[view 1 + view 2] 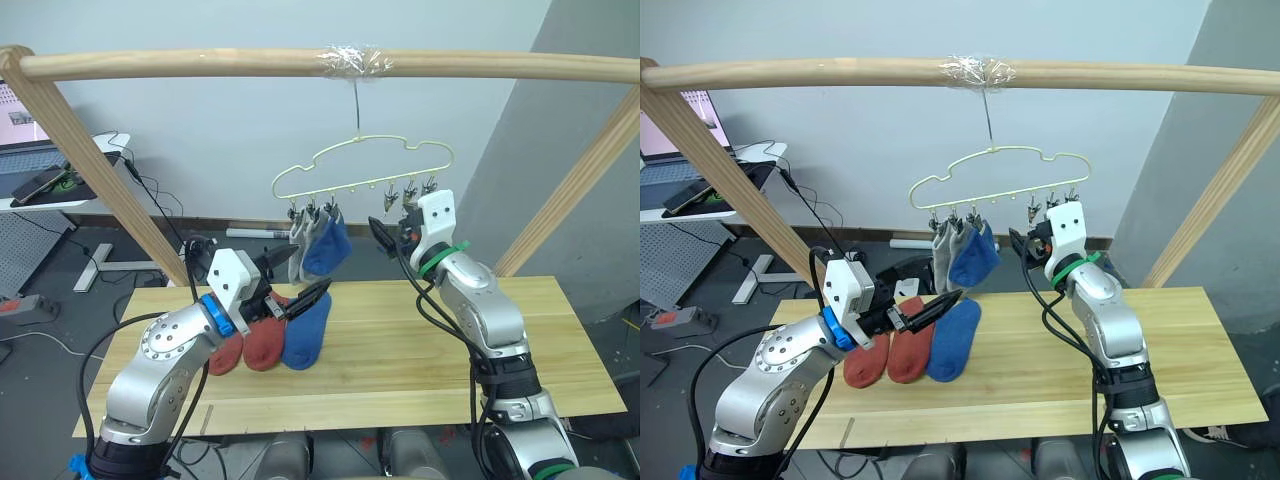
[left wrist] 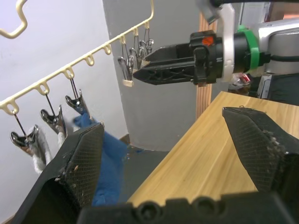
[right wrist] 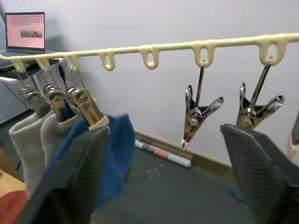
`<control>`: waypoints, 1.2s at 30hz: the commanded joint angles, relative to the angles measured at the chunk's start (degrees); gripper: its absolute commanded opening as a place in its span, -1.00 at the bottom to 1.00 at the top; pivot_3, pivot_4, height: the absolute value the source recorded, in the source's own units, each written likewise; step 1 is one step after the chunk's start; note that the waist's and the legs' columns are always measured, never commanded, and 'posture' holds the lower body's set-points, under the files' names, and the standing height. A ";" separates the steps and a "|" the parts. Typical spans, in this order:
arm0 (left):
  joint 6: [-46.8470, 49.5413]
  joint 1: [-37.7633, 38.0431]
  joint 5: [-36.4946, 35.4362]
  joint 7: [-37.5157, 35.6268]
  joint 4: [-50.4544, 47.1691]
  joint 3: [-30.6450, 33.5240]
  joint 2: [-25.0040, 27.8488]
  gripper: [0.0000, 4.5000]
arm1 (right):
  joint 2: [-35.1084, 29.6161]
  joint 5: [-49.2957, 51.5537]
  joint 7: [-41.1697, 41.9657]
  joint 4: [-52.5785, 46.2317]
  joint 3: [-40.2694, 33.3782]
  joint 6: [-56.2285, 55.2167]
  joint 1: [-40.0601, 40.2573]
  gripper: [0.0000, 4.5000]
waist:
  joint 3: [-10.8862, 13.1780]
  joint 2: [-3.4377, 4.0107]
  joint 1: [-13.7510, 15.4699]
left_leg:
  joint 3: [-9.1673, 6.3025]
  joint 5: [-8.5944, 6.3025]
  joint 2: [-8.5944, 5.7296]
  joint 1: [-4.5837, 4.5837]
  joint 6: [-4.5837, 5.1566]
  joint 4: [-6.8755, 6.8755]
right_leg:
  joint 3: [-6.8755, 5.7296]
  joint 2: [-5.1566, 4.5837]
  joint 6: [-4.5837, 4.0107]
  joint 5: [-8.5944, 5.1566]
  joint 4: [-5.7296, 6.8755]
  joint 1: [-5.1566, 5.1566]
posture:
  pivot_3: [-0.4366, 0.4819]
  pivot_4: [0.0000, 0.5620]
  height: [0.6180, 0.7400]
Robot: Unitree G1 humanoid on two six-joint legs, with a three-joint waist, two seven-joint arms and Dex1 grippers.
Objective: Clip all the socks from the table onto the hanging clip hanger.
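here both end effectors gape empty: left end effector (image 1: 940, 305) above table socks (image 1: 912, 352), right end effector (image 1: 385, 232) beside the clip hanger (image 1: 363, 165).

Matt cloth socks (image 1: 306, 327); glossy metal clips (image 3: 195, 115); wood table (image 1: 400, 350).

Silver arms, black mesh-textured jaws

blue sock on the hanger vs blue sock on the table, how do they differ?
The blue sock on the hanger hangs from a clip, next to two grey socks; the blue sock on the table lies flat on the table.

The hung one is off the wood altogether; the lying one sits beside two rust-red socks, just under the left gripper.

Both share the same blue colour and look like one pair.
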 commanded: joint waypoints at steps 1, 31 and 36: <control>-0.96 -0.68 0.25 0.47 -1.01 0.25 -0.57 1.00 | 0.80 -0.18 -0.84 0.44 -1.20 -2.52 -2.55 0.83 | 0.00 0.00 0.00 | 0.00 0.00 0.01 0.00 0.00 0.00 | 0.00 0.02 -0.01 0.01 0.00 -0.01 | -0.04 -0.75 1.00; -0.54 -0.61 0.18 1.58 -3.55 0.36 -1.36 1.00 | 6.14 2.42 -1.56 12.99 -4.64 -6.89 -10.83 0.83 | 0.00 0.00 -0.03 | 0.87 0.00 0.20 0.27 0.02 0.05 | 0.99 0.37 0.03 0.35 0.06 -0.11 | 0.02 -0.69 1.00; -0.38 -0.53 0.21 1.64 -3.76 0.44 -1.25 1.00 | 6.96 2.51 -2.18 13.93 -5.39 -6.36 -11.00 0.83 | 0.00 0.00 0.00 | 0.88 0.00 0.20 0.27 0.02 0.05 | 0.99 0.38 0.03 0.35 0.05 -0.11 | 0.02 -0.68 1.00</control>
